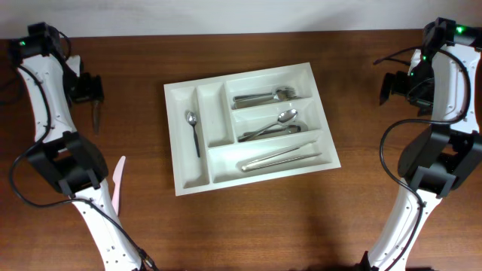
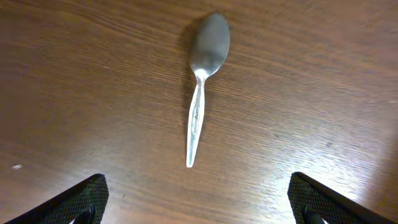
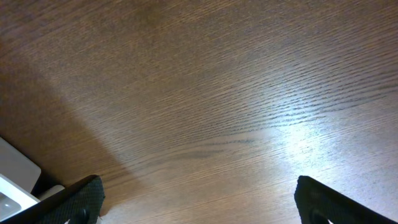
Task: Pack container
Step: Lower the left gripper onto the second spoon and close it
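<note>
The white cutlery tray (image 1: 181, 183) lies in the middle of the table. It holds a small spoon (image 1: 193, 128) in a narrow compartment, spoons (image 1: 263, 95) in the top long one, more cutlery (image 1: 271, 125) in the middle one and long pieces (image 1: 282, 158) in the bottom one. A loose metal spoon (image 2: 202, 81) lies on the wood at far left, also seen in the overhead view (image 1: 98, 117). My left gripper (image 1: 86, 89) hovers just above it, open and empty, its fingertips (image 2: 199, 205) wide apart. My right gripper (image 1: 390, 86) is open and empty over bare wood (image 3: 199, 205) at far right.
A pink utensil (image 1: 119, 184) lies on the table at the left, partly behind my left arm. A white edge (image 3: 12, 180) shows at the bottom left of the right wrist view. The table's back edge runs along a pale wall.
</note>
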Controlling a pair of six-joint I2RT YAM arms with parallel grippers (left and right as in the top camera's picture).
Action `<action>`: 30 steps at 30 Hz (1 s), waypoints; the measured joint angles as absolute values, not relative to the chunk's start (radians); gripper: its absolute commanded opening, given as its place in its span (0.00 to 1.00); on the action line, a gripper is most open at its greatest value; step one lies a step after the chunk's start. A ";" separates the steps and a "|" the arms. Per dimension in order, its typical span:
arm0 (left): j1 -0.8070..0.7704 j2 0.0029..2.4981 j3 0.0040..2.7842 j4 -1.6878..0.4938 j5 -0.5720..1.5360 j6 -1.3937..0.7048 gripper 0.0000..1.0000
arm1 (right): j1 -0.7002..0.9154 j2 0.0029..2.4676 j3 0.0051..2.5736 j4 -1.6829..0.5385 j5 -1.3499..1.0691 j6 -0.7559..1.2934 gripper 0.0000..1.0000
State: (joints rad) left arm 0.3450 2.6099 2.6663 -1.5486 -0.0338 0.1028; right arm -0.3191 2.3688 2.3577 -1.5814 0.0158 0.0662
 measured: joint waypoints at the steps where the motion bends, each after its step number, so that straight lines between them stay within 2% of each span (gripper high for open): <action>1: 0.345 2.621 2.666 -1.550 -0.034 0.105 0.95 | -0.319 2.369 2.358 -1.581 0.015 0.067 0.99; 26: 0.356 2.747 2.664 -1.496 -0.035 0.113 0.94 | -0.319 2.369 2.358 -1.581 0.015 0.067 0.99; 28: 0.356 2.747 2.664 -1.493 -0.038 0.112 0.89 | -0.319 2.369 2.358 -1.581 0.016 0.067 0.99; 29: 0.356 2.747 2.664 -1.491 -0.039 0.113 0.79 | -0.319 2.369 2.358 -1.581 0.016 0.067 0.99; 30: 0.356 2.747 2.664 -1.491 -0.039 0.111 0.75 | -0.319 2.369 2.358 -1.581 0.015 0.067 0.99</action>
